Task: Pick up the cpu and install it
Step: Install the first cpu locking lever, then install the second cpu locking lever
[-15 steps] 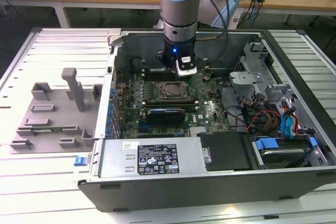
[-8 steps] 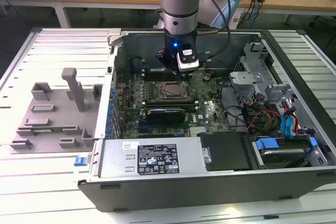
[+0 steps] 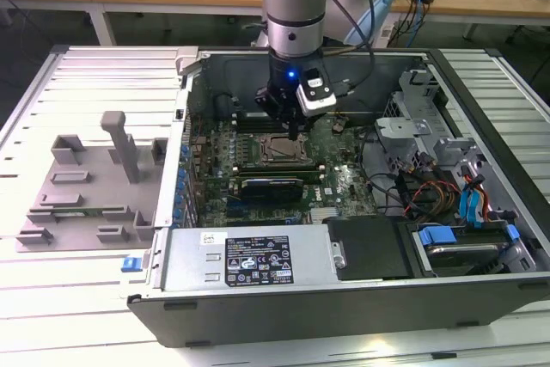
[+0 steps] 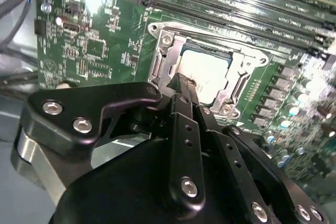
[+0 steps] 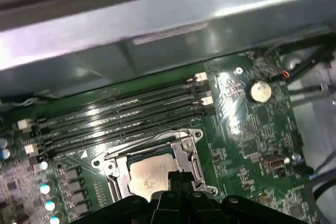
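The socket frame (image 4: 202, 77) at the second wrist view's centre is left open from above; passage beyond is blocked by memory slots (image 4: 236, 3).

We see the cpu (image 4: 206, 72) with a dull silvery metal top, sitting in a shiny bare-metal socket frame (image 4: 239, 80). The motherboard (image 4: 94, 35) is glossy green, glare all over it. The gripper (image 4: 181, 90) looks like matt black plastic with bright steel screws.
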Controlling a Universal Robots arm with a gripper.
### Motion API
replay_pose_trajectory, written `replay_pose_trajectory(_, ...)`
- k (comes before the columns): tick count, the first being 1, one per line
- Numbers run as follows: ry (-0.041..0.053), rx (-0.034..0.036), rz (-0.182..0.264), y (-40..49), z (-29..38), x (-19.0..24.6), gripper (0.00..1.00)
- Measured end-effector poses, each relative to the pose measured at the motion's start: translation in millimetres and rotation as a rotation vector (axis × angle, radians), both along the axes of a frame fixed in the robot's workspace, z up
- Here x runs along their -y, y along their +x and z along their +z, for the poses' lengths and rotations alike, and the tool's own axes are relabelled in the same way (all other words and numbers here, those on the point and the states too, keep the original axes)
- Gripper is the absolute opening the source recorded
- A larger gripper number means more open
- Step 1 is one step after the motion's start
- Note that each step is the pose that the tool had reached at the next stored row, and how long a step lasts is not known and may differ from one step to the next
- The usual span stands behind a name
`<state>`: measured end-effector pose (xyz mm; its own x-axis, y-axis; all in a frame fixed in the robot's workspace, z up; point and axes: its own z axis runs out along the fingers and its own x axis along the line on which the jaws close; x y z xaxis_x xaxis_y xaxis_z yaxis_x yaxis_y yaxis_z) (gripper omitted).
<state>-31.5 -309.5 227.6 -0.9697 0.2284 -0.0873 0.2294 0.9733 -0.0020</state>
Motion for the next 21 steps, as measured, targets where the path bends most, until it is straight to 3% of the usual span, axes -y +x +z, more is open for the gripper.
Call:
replay_pose_trajectory(1, -0.0029, -0.0001, 0.027, -1.8, -0.8, 0.0, 0.11)
replay_pose_trajectory(3, -0.0070, -0.0004, 0.036, -10.1, -2.5, 0.0, 0.11)
replay_pose_trajectory(4, -0.0144, -0.0008, 0.043, -15.0, -3.5, -0.1, 0.11)
replay_pose_trajectory(7, -0.0225, -0.0012, 0.044, -15.2, -2.9, 0.1, 0.11)
replay_pose_trajectory(8, -0.0245, -0.0011, 0.044, -15.2, 1.0, 0.1, 0.11)
replay_pose_trajectory(9, -0.0244, -0.0011, 0.046, -15.2, 4.9, 1.5, 0.11)
replay_pose_trajectory(11, -0.0244, -0.0010, 0.047, -15.2, 6.7, 2.3, 0.11)
replay_pose_trajectory(21, -0.0244, -0.0010, 0.047, -15.2, 7.7, 2.3, 0.11)
